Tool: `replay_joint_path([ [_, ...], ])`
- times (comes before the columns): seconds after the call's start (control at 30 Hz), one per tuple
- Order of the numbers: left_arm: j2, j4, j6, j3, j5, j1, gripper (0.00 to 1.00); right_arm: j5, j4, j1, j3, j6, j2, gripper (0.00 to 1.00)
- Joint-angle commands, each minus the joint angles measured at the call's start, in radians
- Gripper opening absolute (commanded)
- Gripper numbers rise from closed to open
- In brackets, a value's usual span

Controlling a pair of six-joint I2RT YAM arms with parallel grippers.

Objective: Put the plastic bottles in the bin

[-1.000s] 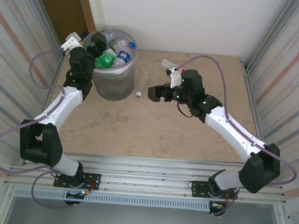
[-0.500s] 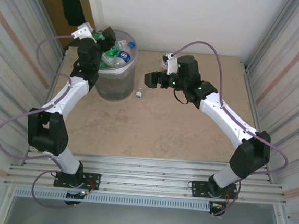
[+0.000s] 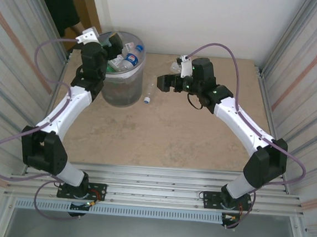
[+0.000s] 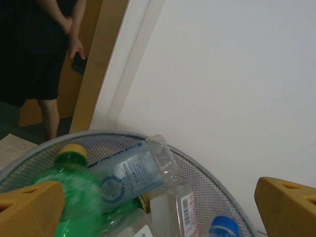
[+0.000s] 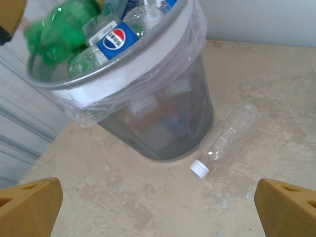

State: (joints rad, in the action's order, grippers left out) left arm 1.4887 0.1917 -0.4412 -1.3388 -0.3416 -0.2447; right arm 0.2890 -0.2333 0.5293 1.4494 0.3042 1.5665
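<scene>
At the far left a brown door frame (image 4: 98,64) stands beside the white back wall (image 3: 211,23), and a person (image 4: 39,49) in dark clothes stands in the opening. Ribbed metal panels (image 3: 10,67) close in the cell on both sides. The worktop (image 3: 162,135) is a pale beige slab with a mottled, stone-like pattern. An aluminium rail (image 3: 159,177) along its near edge carries both arm bases.

The bin (image 3: 121,91) stands upright in the far left corner of the worktop. Its grey mesh-like wall is topped by a clear bag liner (image 5: 123,84) folded over the rim. It is heaped to the rim with plastic bottles (image 3: 124,60), among them a green bottle (image 4: 74,192) and a Pepsi-labelled bottle (image 5: 116,39). The left fingers (image 3: 111,40) hang over the bin's left rim, spread wide with nothing between them.

Just right of the bin's foot a clear bottle (image 3: 150,89) lies on its side on the worktop, its white cap towards the near edge. Whether it touches the bin cannot be told. The right fingers (image 3: 164,82) hover just right of this bottle, above the worktop and pointing towards the bin, also spread wide and empty. A purple cable (image 3: 220,49) arches over the right arm. Beyond it the beige slab runs on to the right-hand ribbed panel.
</scene>
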Motion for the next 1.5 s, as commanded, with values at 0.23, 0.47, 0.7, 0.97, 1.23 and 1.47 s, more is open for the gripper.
replay_joint_path([
  [0.23, -0.124, -0.159, -0.012, -0.011, 0.103, -0.007, 0.99, 0.004, -0.092, -0.099, 0.081, 0.055, 0.004, 0.98],
  [0.47, -0.22, -0.186, -0.053, 0.053, 0.26, -0.009, 0.99, 0.075, -0.309, -0.231, 0.292, 0.007, 0.183, 0.98],
  [0.7, -0.309, -0.231, -0.06, 0.138, 0.302, -0.05, 0.99, 0.067, -0.446, -0.333, 0.56, -0.109, 0.432, 0.98],
  [0.97, -0.394, -0.316, -0.011, 0.211, 0.27, -0.113, 0.99, 0.081, -0.452, -0.395, 0.813, -0.138, 0.718, 0.98],
  [1.23, -0.48, -0.294, -0.02, 0.35, 0.274, -0.12, 0.99, 0.144, -0.345, -0.423, 0.968, -0.141, 0.921, 0.98],
  [1.47, -0.525, -0.273, -0.035, 0.418, 0.279, -0.12, 0.99, 0.241, -0.203, -0.456, 1.047, -0.051, 1.046, 0.98],
])
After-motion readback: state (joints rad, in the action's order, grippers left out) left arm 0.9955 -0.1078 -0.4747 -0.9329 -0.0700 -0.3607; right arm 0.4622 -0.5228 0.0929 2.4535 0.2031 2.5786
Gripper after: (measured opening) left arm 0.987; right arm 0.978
